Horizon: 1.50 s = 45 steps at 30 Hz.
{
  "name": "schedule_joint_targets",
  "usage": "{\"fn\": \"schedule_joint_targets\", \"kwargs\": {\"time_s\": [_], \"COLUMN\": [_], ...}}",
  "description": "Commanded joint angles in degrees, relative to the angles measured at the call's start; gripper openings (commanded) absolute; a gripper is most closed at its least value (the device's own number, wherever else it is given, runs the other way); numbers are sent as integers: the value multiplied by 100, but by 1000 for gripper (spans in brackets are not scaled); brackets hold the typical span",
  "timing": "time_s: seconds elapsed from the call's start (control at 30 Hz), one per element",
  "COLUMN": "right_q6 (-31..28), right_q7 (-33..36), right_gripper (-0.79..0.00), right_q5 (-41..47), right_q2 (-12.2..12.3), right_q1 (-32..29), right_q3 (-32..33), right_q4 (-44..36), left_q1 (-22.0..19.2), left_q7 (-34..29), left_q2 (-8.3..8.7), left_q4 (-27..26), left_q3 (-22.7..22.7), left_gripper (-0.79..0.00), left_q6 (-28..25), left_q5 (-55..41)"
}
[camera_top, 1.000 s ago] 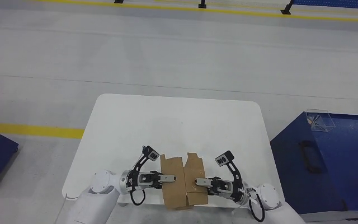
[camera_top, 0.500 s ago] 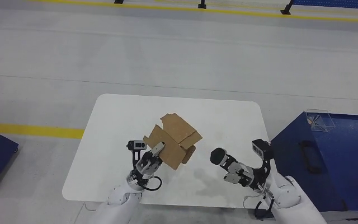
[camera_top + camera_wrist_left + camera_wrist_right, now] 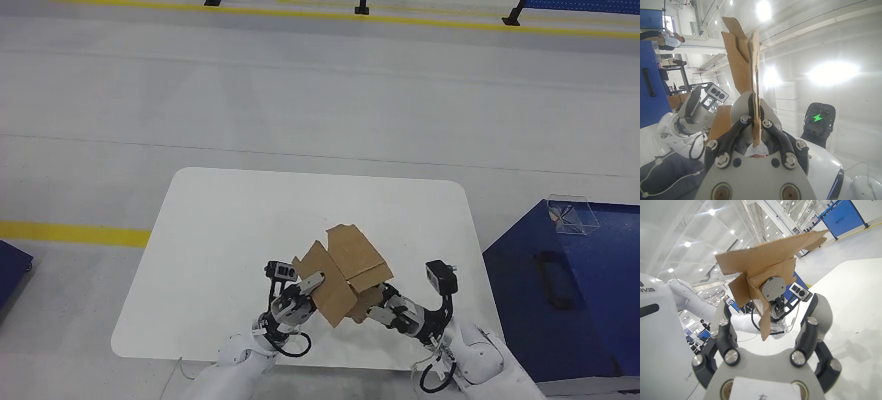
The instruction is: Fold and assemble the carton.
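Top view: one carton [image 3: 345, 272], partly folded with loose flaps, held tilted above the near half of the one white bench [image 3: 250, 210], close to its near edge; bench surface shows wide toward the far and side edges. Left jaws clamped on a carton edge. Right jaws spread wide just beneath, a flap corner between them, gripping nothing

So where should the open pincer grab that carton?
Probably the loose flap hanging toward the right pincer, approached from the side opposite the left pincer, which clamps the carton by one edge; the flap's thin edge fits between open jaws.
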Motion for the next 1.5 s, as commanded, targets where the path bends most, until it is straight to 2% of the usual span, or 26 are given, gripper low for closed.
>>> {"fn": "schedule_joint_targets", "kwargs": {"time_s": [0.0,0.27,0.3,0.33,0.37,0.53,0.7,0.8,0.83,0.9,1.0,1.1,1.23,1.33,1.47], "right_q6": [0,0,0,0,0,0,0,46,123,311,566,833,1028,1140,1078], "right_q7": [10,172,203,238,264,429,778,1252,1401,1637,1979,2355,2564,2667,2635], "right_gripper": [-785,-785,-785,-785,-785,-785,-785,-785,-785,-785,-785,-785,-785,-785,-785], "right_q5": [90,260,295,345,403,571,505,479,418,278,206,31,-139,-229,-272], "right_q2": [-5,14,18,22,26,64,172,265,296,347,406,460,498,521,543], "right_q1": [18,22,18,12,3,-44,-235,-372,-404,-484,-610,-679,-778,-824,-889], "right_q3": [-84,-197,-209,-223,-231,-148,199,350,424,537,572,581,530,479,442], "right_q4": [5,40,44,40,29,-107,-417,-631,-698,-856,-1086,-1285,-1476,-1529,-1607], "left_q1": [19,88,100,104,112,106,82,-78,-95,-119,66,302,472,533,517], "left_q7": [-20,-129,-129,-149,-149,-10,663,1267,1506,1886,2122,1892,1359,967,126], "left_q2": [-19,-82,-89,-94,-100,-81,63,159,177,201,220,239,289,332,416], "left_q4": [16,51,60,66,70,149,535,872,890,705,117,-534,-1055,-1248,-1303], "left_q3": [-28,-185,-224,-253,-299,-703,-1707,-2069,-2129,-2164,-2174,-2082,-2085,-2125,-2082], "left_gripper": [-785,-785,-563,-65,0,0,0,0,0,0,0,0,0,0,0], "left_q6": [21,130,130,149,150,10,-662,-1173,-1196,-997,-730,-352,24,328,1048], "left_q5": [17,-14,-55,-62,-109,-27,230,1444,1817,2479,2838,2771,2547,2449,2658]}}
